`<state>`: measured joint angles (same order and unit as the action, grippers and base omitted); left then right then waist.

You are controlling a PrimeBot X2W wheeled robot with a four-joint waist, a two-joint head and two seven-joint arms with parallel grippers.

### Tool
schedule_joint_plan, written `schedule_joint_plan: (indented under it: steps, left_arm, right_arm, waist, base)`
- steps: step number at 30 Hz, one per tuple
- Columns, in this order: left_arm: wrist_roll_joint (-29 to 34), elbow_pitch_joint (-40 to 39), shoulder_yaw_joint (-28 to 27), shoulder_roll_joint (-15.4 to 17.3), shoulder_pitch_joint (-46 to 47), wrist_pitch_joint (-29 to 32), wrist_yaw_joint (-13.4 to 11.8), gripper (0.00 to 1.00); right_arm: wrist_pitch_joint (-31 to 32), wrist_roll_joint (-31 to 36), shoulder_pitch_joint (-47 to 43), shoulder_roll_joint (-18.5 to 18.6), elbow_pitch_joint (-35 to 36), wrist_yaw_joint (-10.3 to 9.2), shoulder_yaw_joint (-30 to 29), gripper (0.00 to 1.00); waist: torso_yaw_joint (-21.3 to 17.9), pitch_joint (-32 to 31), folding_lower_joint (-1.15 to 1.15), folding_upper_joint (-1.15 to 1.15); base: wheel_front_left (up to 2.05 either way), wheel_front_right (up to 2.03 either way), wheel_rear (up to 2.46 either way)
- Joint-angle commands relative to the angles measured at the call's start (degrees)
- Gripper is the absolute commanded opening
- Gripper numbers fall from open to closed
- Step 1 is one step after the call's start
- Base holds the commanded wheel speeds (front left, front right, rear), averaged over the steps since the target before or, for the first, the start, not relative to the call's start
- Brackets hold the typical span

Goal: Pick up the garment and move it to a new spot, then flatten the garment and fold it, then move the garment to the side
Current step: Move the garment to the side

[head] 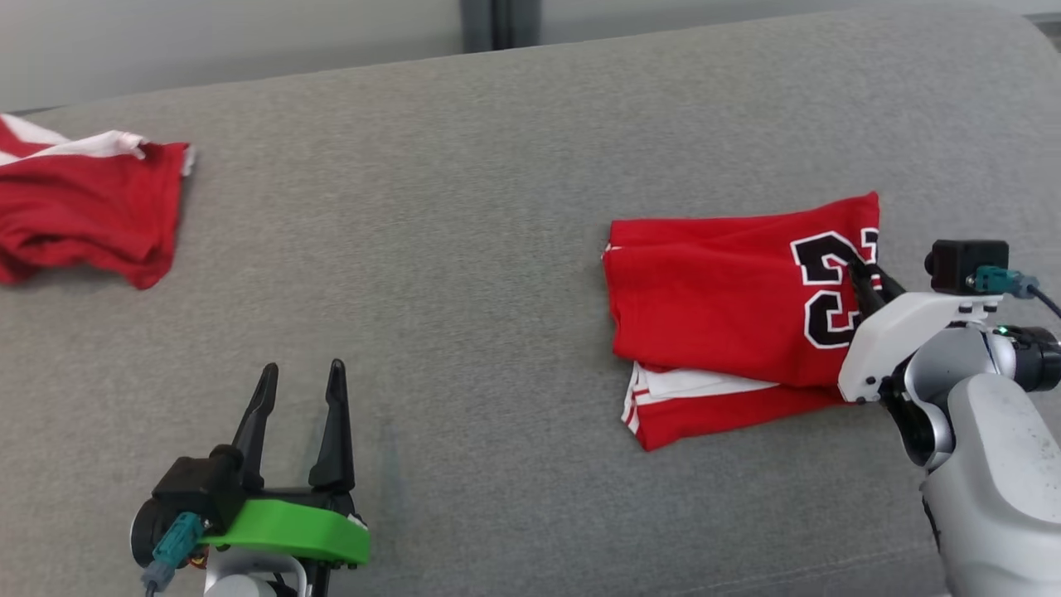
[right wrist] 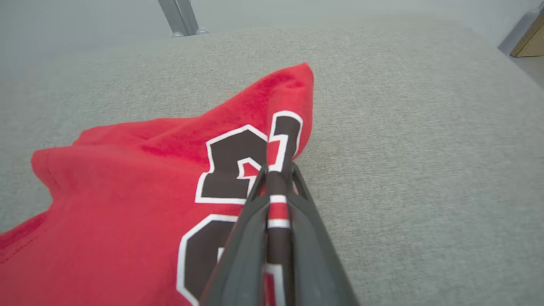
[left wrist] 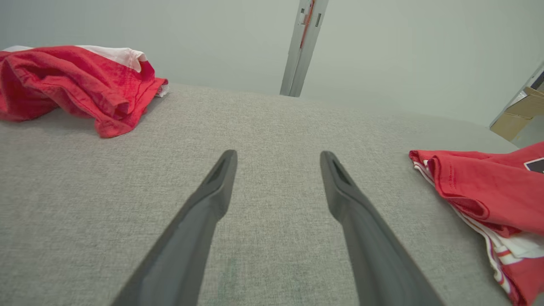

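Though folded flat, red garment (head: 704,290) with black white-edged numerals (right wrist: 221,178), striped trim.

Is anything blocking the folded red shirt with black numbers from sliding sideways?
Nothing visible close by. The right gripper pinches the folded red shirt; bare grey fabric surface surrounds it. A crumpled red-and-white garment lies far left.

Right pincer (head: 859,270) on folded red jersey (head: 713,298), left pincer (head: 300,377) spread
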<state>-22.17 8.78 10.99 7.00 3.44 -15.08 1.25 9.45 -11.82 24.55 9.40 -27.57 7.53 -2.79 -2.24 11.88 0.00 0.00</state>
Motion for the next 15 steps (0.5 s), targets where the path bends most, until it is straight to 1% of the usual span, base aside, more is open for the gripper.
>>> schedule_joint_plan:
  steps: [1,5,8,10,12,15]
  left_arm:
    - [0.35,-0.50,0.00,0.72,1.29,0.26,0.00,1.00]
    - [1.42,-2.09,0.57,1.88,2.12,1.45,-0.24,1.00]
    - [2.34,-3.62,0.92,2.86,3.09,2.69,-0.41,1.00]
    - [2.89,-4.45,1.17,3.48,3.66,3.49,-0.46,1.00]
    - [3.28,-5.18,1.54,3.94,4.44,4.29,-0.38,1.00]
    - [3.57,-6.17,1.90,4.37,5.11,5.11,-0.55,1.00]
  right_arm:
    - [-0.65,0.58,1.08,0.58,0.38,-0.08,0.41,0.00]
    - [-1.91,0.64,3.39,1.01,-0.01,-0.08,0.90,0.00]
    - [-3.27,0.29,5.13,0.15,-0.77,-0.08,1.02,0.00]
    - [-4.36,0.00,6.36,-0.49,-1.39,-0.08,1.20,0.00]
    - [-5.75,0.04,7.50,-0.80,-2.26,-0.08,1.18,0.00]
    - [-8.06,0.86,9.50,-1.39,-3.83,-0.08,1.60,0.00]
  waist:
    - [-8.29,2.53,0.00,0.00]
    - [-14.53,4.79,0.00,0.00]
    - [-18.41,6.70,0.00,0.00]
    - [-20.25,7.84,0.00,0.00]
    - [-21.28,8.69,0.00,0.00]
    - [-21.80,9.50,0.00,0.00]
  base:
    - [0.00,0.00,0.00]
    - [0.00,0.00,0.00]
    - [0.00,0.00,0.00]
    - [0.00,0.00,0.00]
    - [0.00,0.00,0.00]
    - [0.00,0.00,0.00]
